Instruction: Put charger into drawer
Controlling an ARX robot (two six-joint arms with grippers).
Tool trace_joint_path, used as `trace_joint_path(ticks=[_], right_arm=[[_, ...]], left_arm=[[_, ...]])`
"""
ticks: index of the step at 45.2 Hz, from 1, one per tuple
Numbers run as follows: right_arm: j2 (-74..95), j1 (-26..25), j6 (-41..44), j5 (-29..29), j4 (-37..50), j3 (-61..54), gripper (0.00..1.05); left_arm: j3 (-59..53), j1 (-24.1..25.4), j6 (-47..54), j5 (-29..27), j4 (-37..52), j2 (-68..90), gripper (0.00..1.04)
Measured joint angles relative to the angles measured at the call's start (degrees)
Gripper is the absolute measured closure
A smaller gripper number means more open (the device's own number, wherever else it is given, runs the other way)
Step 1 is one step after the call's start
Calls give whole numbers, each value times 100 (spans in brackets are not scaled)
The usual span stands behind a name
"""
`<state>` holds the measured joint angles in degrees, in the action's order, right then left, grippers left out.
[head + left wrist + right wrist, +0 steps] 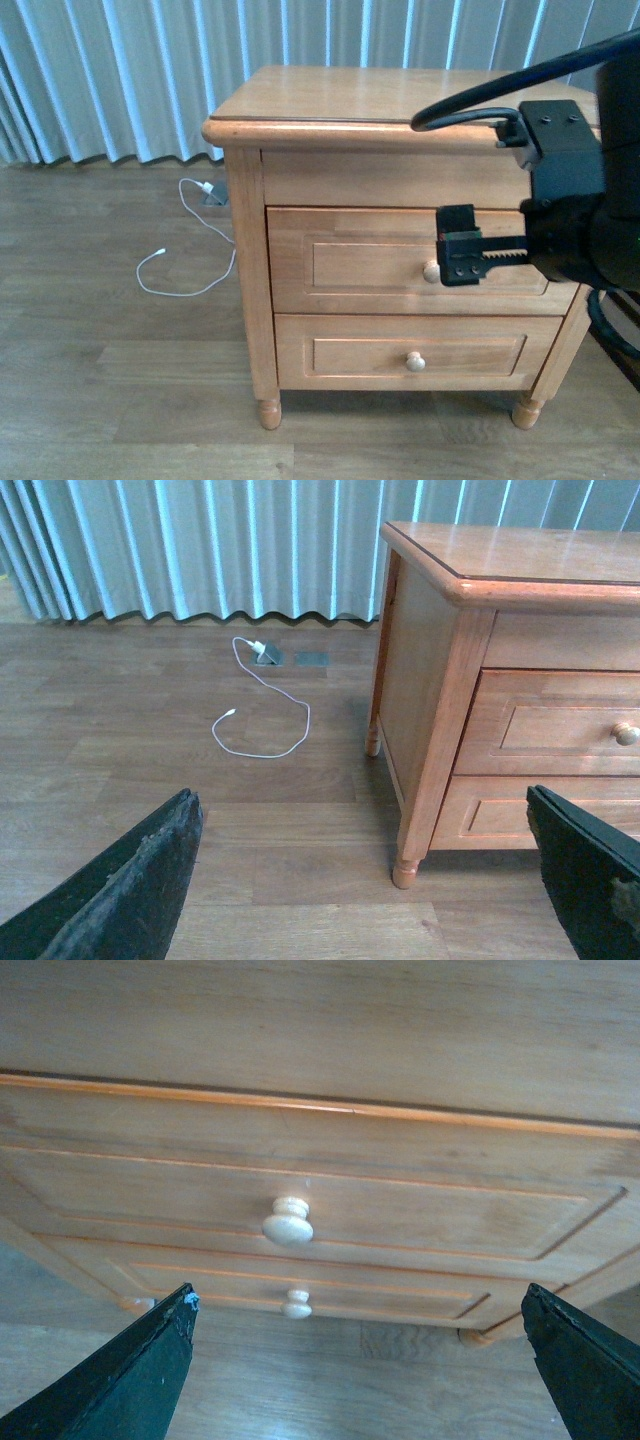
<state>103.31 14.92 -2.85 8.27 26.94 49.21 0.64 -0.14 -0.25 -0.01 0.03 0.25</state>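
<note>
Right gripper point(458, 258), fingers spread wide, poised directly in front of the closed drawer point(400, 262) of the wooden nightstand point(360, 100); the round knob point(288, 1222) lies ahead of the gap between the fingers, untouched. The lower drawer point(410, 352), also closed, sits beneath the gripper. Left gripper point(370, 890), likewise spread and holding nothing, hangs over the wood floor point(150, 750) beside the nightstand, with a thin white cable point(262, 720) on the floor beyond it, near the curtain point(200, 540). The charger appears at the cable's far end.
</note>
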Motion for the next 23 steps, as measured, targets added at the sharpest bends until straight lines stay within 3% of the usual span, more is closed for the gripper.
trace_joint_path(ticks=[10, 23], right_arm=[[-1759, -142, -188, -46, -330, -1362, 8], [-4715, -435, -586, -111, -1622, -2494, 8]], left_arm=[[0, 0, 0, 2, 0, 0, 6], [0, 0, 0, 0, 0, 0, 6]])
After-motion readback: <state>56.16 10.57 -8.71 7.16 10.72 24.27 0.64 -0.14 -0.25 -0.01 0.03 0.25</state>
